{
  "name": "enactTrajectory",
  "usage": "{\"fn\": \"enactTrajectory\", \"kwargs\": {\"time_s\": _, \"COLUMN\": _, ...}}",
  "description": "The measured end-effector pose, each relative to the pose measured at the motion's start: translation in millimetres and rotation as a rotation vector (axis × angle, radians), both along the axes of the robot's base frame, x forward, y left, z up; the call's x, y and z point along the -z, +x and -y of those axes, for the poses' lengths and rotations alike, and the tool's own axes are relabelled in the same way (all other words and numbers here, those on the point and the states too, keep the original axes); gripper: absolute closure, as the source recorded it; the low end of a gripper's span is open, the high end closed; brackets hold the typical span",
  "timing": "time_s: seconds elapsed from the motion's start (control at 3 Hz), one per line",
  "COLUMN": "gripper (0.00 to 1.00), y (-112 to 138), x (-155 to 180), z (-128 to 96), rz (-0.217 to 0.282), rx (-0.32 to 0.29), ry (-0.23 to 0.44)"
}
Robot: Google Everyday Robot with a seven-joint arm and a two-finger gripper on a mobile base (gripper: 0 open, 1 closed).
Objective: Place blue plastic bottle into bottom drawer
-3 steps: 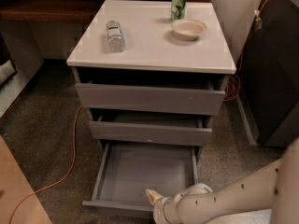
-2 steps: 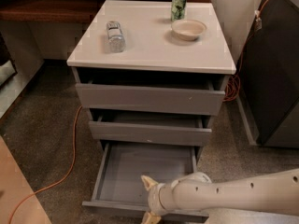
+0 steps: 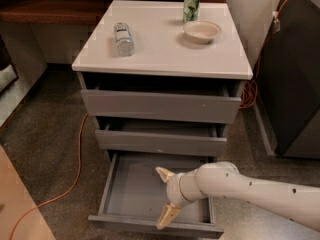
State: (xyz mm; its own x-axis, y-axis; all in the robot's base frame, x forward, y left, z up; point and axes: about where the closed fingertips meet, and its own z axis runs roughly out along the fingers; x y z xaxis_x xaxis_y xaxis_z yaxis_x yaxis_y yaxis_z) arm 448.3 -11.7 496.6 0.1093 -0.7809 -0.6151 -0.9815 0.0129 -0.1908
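The blue plastic bottle [image 3: 123, 39] is clear with a pale band and lies on the left part of the white cabinet top [image 3: 155, 54]. The bottom drawer [image 3: 130, 184] is pulled far out and its grey inside shows nothing in it. My gripper [image 3: 165, 196] hangs low over the drawer's right front part, at the end of a white arm coming in from the lower right. Its two beige fingers are spread wide, one finger [image 3: 163, 174] up, the other [image 3: 167, 216] near the drawer's front rim. It holds nothing and is far below the bottle.
A green drink can [image 3: 191, 6] and a pale bowl [image 3: 201, 31] stand at the back right of the top. The two upper drawers [image 3: 160, 106] stand slightly open. An orange cable [image 3: 75, 174] runs over the floor at left. A dark cabinet [image 3: 295, 74] stands at right.
My gripper has moved up over the open bottom drawer, and its fingers now show spread apart. The bottle, can and bowl have not moved.
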Motion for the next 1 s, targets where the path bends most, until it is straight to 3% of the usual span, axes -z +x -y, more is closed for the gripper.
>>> {"fn": "enactTrajectory", "kwargs": {"time_s": 0.33, "gripper": 0.00, "y": 12.8, "x": -35.5, "z": -1.4, "rz": -0.037, "rx": 0.022, "ry": 0.073}}
{"fn": "enactTrajectory", "kwargs": {"time_s": 0.67, "gripper": 0.00, "y": 19.0, "x": -85.0, "z": -4.8, "rz": -0.038, "rx": 0.022, "ry": 0.102}}
{"fn": "enactTrajectory", "kwargs": {"time_s": 1.0, "gripper": 0.00, "y": 26.5, "x": -136.3, "z": -13.8, "rz": -0.081, "rx": 0.046, "ry": 0.154}}
